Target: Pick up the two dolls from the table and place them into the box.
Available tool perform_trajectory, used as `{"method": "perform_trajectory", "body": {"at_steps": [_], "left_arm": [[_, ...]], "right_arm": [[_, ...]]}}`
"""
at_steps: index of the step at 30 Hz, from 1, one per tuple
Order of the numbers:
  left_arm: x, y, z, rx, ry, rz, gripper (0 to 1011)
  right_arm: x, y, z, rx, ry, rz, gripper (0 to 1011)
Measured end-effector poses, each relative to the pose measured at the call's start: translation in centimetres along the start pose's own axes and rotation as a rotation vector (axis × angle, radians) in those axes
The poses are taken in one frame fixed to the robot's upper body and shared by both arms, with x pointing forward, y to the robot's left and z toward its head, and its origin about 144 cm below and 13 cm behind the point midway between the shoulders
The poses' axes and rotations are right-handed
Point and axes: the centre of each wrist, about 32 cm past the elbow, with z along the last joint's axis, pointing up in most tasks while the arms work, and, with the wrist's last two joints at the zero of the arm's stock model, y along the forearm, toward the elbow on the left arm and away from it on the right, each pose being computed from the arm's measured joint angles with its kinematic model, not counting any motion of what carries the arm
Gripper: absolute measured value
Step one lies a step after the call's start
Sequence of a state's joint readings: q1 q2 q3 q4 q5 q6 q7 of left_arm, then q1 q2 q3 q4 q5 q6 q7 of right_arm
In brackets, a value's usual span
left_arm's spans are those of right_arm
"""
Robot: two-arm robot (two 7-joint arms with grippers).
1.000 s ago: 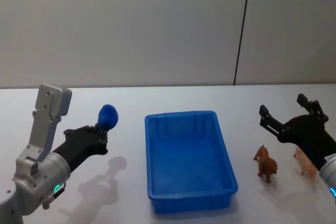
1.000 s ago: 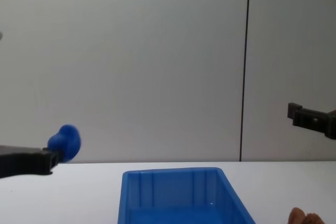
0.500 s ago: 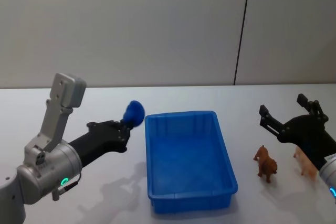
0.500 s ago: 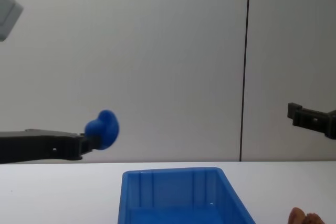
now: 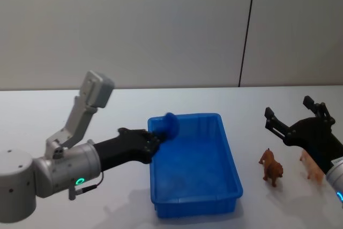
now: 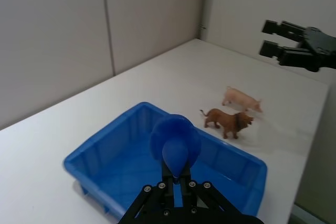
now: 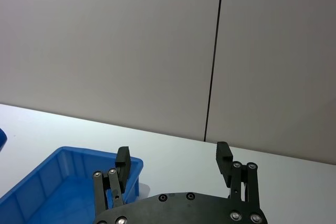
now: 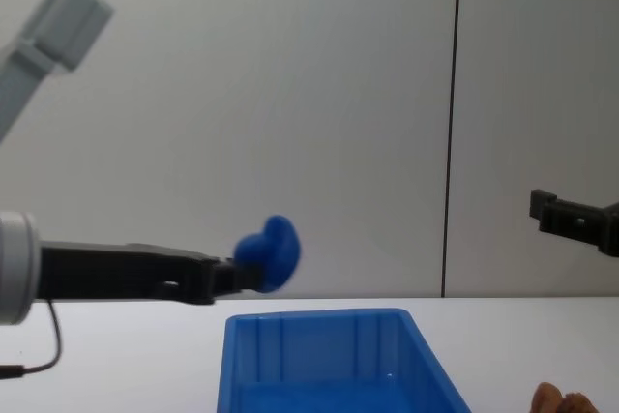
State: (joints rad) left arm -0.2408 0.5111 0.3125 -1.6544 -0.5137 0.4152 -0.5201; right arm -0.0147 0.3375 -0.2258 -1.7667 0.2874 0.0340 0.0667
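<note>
Left claw point(image 5: 157, 134) is clenched on a small rounded blue thing point(image 5: 171, 124), holding it up over the left rim of the bright blue ribbed box point(image 5: 196, 206). Right claw point(image 5: 288, 110) hangs spread wide, gripping nothing. Just below it on the white worktop point(image 5: 107, 105) stands the reddish-brown doll point(image 5: 271, 167), kinda lion-shaped. The pale peach doll point(image 5: 311, 165) is beside it, both outside the box.

I have the bright blue rectangular plastic bin point(image 5: 185, 117) mid-way across the plain white tabletop point(image 5: 96, 105). To its right stands the small reddish-brown toy lion point(image 5: 272, 168), with the pale peach toy pig point(image 5: 311, 165) just beyond it. My left gripper point(image 5: 155, 138) holds a small blue rounded object point(image 5: 171, 124) over the bin's rear-left corner. My right gripper point(image 5: 288, 108) hangs above the toys.
</note>
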Motion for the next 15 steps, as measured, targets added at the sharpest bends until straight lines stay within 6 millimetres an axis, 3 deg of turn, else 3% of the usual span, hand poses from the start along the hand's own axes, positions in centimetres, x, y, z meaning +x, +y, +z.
{"method": "perform_trajectory", "body": {"at_steps": [15], "left_arm": [[0.7, -4.1, 1.4, 0.100, -0.041, -0.197, 77]], "right_arm": [[0.0, 0.0, 0.0, 0.000, 0.000, 0.000, 1001]]}}
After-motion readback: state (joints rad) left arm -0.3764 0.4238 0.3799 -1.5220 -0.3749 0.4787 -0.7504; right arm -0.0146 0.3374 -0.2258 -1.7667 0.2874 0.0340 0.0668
